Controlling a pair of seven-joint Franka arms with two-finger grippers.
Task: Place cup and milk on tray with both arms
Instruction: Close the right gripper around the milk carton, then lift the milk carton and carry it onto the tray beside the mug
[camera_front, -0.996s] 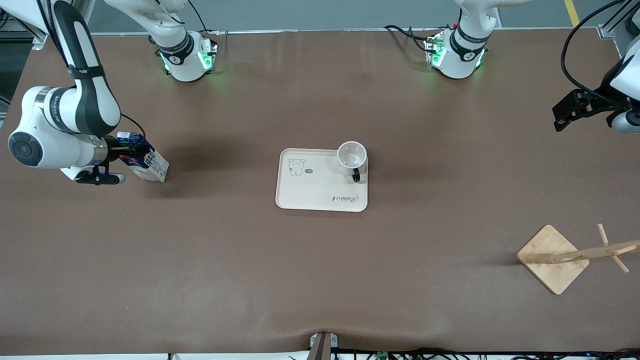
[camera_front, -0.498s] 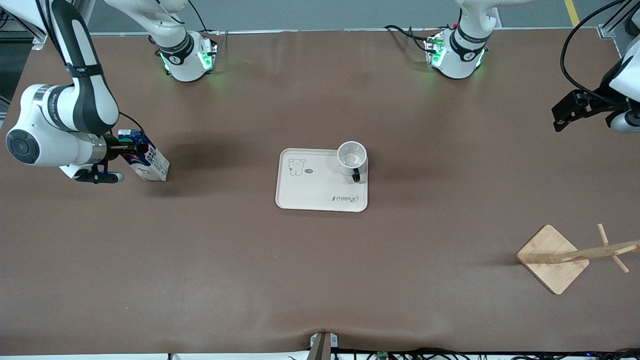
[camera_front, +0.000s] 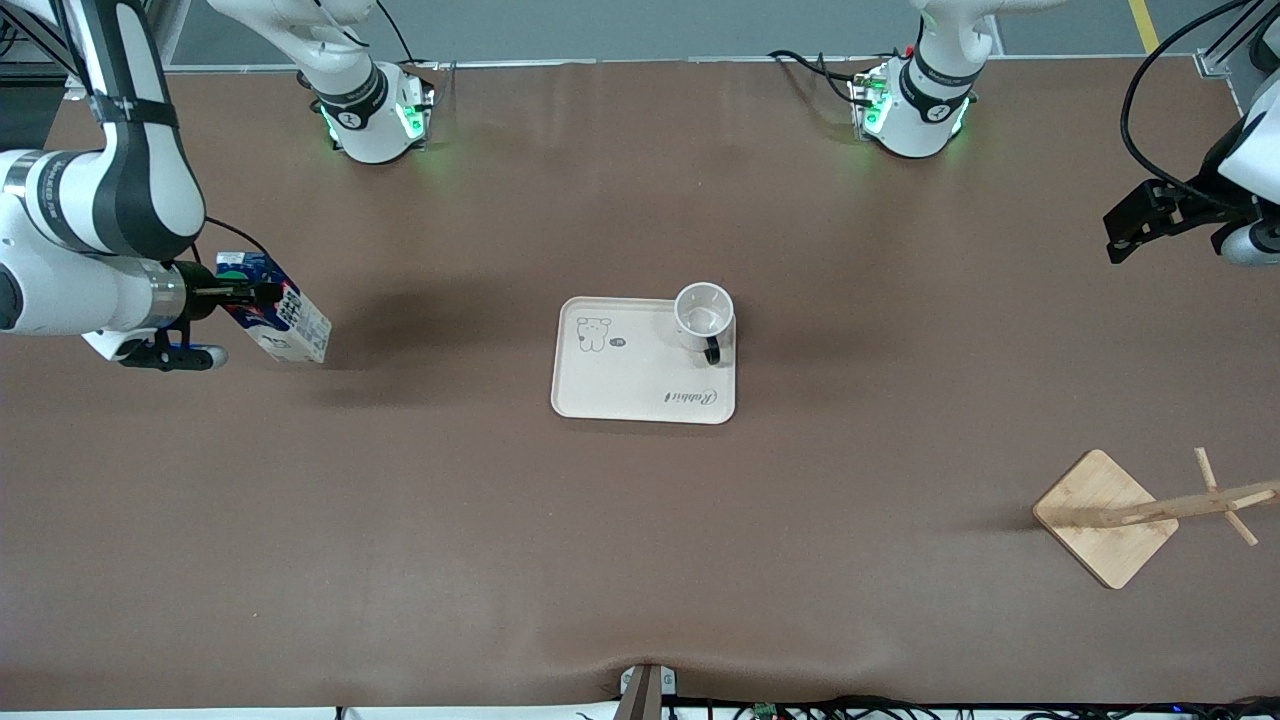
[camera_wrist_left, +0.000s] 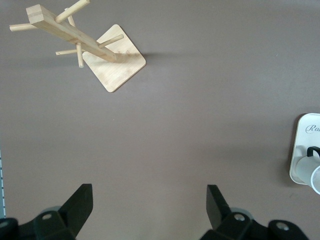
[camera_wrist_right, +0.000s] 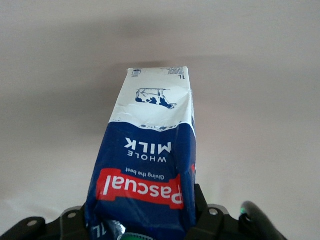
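The milk (camera_front: 285, 325) is a dark-blue carton with a red band; it also shows in the right wrist view (camera_wrist_right: 150, 150). My right gripper (camera_front: 250, 293) is shut on its upper part (camera_wrist_right: 142, 215) and holds it tilted, just over the table toward the right arm's end. The white cup (camera_front: 704, 315) stands upright on a corner of the cream tray (camera_front: 620, 385) at mid-table; both show at the edge of the left wrist view, the cup (camera_wrist_left: 312, 172) and the tray (camera_wrist_left: 305, 145). My left gripper (camera_front: 1120, 235) is open and empty (camera_wrist_left: 148, 190), up over the left arm's end of the table.
A bamboo rack with a square base (camera_front: 1100, 515) and pegged post stands toward the left arm's end, nearer the front camera; it also shows in the left wrist view (camera_wrist_left: 114, 62). Bare brown table lies between the milk and the tray.
My right arm has drawn the milk a little toward the right arm's end of the table and raised it slightly. The left arm, cup and tray have not moved.
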